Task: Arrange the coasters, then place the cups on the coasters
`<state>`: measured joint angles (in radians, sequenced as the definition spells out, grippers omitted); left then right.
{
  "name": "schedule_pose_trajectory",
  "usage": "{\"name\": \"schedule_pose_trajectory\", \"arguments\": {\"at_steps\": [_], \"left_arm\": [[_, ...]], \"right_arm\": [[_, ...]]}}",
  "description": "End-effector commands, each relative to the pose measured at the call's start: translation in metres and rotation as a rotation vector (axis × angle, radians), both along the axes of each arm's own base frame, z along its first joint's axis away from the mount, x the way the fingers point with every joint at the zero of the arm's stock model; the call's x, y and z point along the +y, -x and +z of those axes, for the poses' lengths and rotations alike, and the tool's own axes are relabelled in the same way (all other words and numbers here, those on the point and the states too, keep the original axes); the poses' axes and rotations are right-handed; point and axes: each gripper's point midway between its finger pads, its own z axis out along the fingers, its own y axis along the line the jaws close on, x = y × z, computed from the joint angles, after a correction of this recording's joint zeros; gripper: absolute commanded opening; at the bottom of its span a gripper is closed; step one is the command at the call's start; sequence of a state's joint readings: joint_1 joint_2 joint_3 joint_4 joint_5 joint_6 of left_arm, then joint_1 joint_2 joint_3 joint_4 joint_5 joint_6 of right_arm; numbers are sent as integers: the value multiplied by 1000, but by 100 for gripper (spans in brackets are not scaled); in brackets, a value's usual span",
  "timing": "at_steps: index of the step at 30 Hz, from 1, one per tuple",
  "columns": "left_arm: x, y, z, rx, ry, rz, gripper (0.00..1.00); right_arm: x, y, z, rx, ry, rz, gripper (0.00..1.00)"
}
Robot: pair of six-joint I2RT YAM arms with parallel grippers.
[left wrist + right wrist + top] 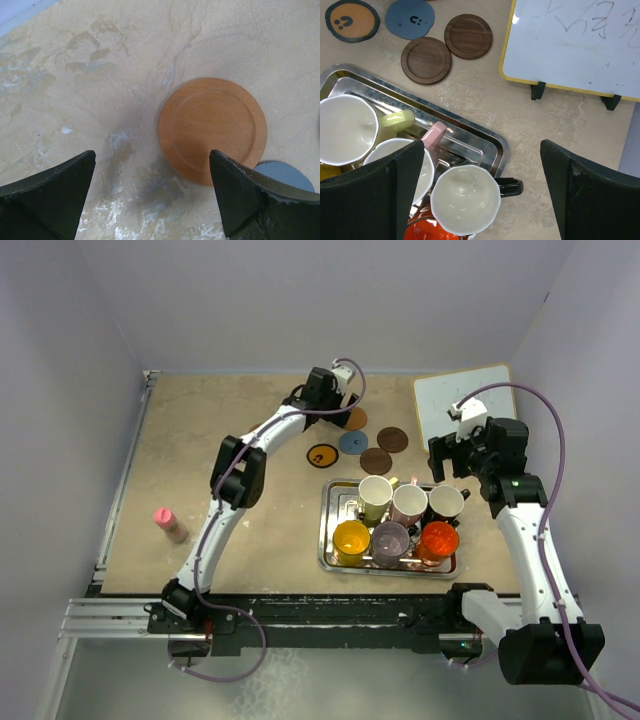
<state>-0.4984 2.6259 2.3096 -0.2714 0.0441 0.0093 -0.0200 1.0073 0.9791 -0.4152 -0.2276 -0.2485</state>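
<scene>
Where the left hand [152, 155] gapes, an orange-brown coaster [212, 130] lies.

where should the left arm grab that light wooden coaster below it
Probably from straight above, pinching the orange-brown coaster across its outer edge. It lies flat and thin on the table, with no wall to take; keep the fingers off the side where the blue coaster crowds it.

Beige, stained table [190, 440]. Toward the far side I see, lying close together: an orange coaster [212, 130], a blue coaster [352, 442] just beside it, two brown coasters [392, 438] [376, 461], and a ringed coaster [322, 454]. The tray [338, 502] sits nearer me. The whiteboard [470, 400] stands in the far right corner. The bottle [168, 523] is near the left edge.
</scene>
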Motion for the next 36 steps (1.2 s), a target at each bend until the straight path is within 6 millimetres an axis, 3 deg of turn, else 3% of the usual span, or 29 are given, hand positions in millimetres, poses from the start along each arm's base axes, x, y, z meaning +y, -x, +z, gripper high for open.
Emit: {"name": "schedule_pose_trajectory", "arguments": {"at_steps": [1, 8, 15, 21, 30, 36], "left_arm": [[-5, -10, 19, -65, -4, 3, 92], [17, 5, 5, -41, -146, -29, 92], [64, 37, -10, 33, -324, -75, 92], [105, 70, -25, 111, -429, -103, 92], [137, 136, -37, 229, -501, -172, 92], [167, 158, -33, 224, -570, -131, 92]], "right_arm": [[-1, -3, 10, -42, 9, 11, 100], [0, -2, 11, -47, 8, 14, 100], [3, -1, 15, -57, -1, 24, 100], [3, 1, 18, -68, -2, 24, 100], [5, 2, 19, -69, -14, 32, 100], [7, 2, 20, -72, -20, 37, 100]]}}
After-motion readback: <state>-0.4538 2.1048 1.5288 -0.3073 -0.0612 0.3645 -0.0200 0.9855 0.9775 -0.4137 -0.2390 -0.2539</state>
